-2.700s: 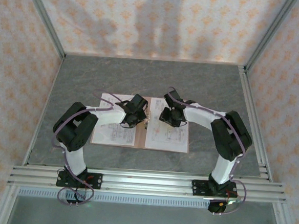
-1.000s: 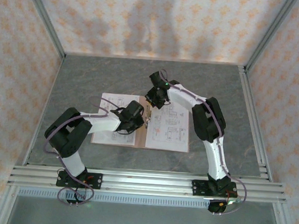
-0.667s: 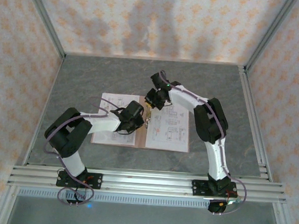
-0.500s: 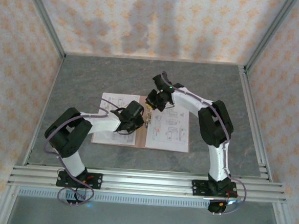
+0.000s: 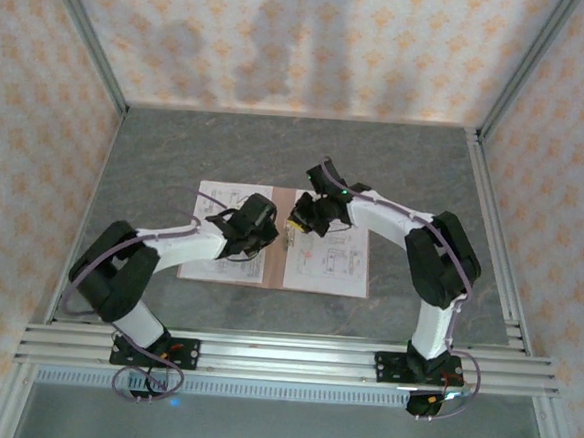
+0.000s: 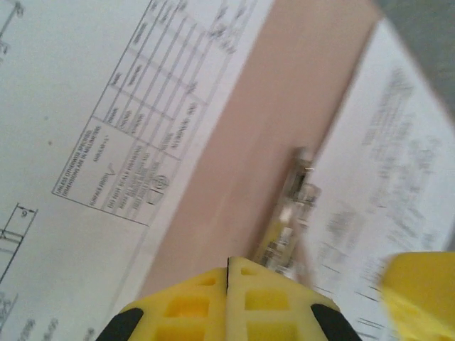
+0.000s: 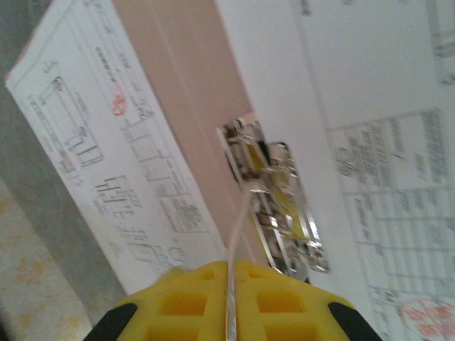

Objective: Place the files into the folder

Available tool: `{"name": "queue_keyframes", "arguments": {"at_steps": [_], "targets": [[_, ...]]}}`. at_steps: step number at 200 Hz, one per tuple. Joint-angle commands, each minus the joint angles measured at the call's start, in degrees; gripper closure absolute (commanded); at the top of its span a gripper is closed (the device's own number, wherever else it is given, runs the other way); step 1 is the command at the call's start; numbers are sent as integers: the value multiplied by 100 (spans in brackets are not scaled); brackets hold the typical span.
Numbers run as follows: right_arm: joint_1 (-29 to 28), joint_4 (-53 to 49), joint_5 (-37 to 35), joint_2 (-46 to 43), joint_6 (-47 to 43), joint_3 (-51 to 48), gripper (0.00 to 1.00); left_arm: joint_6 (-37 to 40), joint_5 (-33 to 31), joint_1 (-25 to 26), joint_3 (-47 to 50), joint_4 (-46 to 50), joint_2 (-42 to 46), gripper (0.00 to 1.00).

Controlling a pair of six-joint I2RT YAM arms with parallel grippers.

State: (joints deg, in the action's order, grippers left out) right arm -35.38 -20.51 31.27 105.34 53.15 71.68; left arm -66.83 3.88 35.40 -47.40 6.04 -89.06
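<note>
The salmon folder [image 5: 277, 266] lies open on the table, with printed files on its left half [image 5: 209, 265] and right half [image 5: 334, 267]. A metal clip [image 5: 289, 241] sits on the centre fold. My left gripper [image 5: 274, 238] is shut and empty. In its wrist view the yellow tips [image 6: 229, 261] hover over the bare folder strip [image 6: 234, 156], just left of the clip [image 6: 291, 206]. My right gripper [image 5: 302, 223] is slightly open around a thin pale lever [image 7: 238, 227] rising from the clip [image 7: 274, 206]. Sheets lie on both sides [image 7: 92, 142] [image 7: 377, 106].
The grey table [image 5: 405, 177] has free room on all sides of the folder. Aluminium rails [image 5: 283, 354] run along the near edge, and frame posts and patterned walls close the sides. The two grippers are close together over the fold.
My right gripper has moved from the folder's far edge toward me, to the clip at the fold. The left gripper has stayed beside the clip while its elbow swung outward.
</note>
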Motion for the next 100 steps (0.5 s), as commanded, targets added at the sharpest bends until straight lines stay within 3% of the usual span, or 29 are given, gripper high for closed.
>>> {"name": "queue_keyframes", "arguments": {"at_steps": [1, 69, 100], "targets": [[-22, 324, -374, -670, 260, -424, 87, -94, -396, 64, 7, 484, 396, 100], [-364, 4044, -866, -1456, 2856, -2724, 67, -36, -122, 11, -354, 438, -216, 100], [-467, 4389, -944, -1337, 3365, -2800, 67, -75, -19, 2, -346, 219, -558, 100]]}}
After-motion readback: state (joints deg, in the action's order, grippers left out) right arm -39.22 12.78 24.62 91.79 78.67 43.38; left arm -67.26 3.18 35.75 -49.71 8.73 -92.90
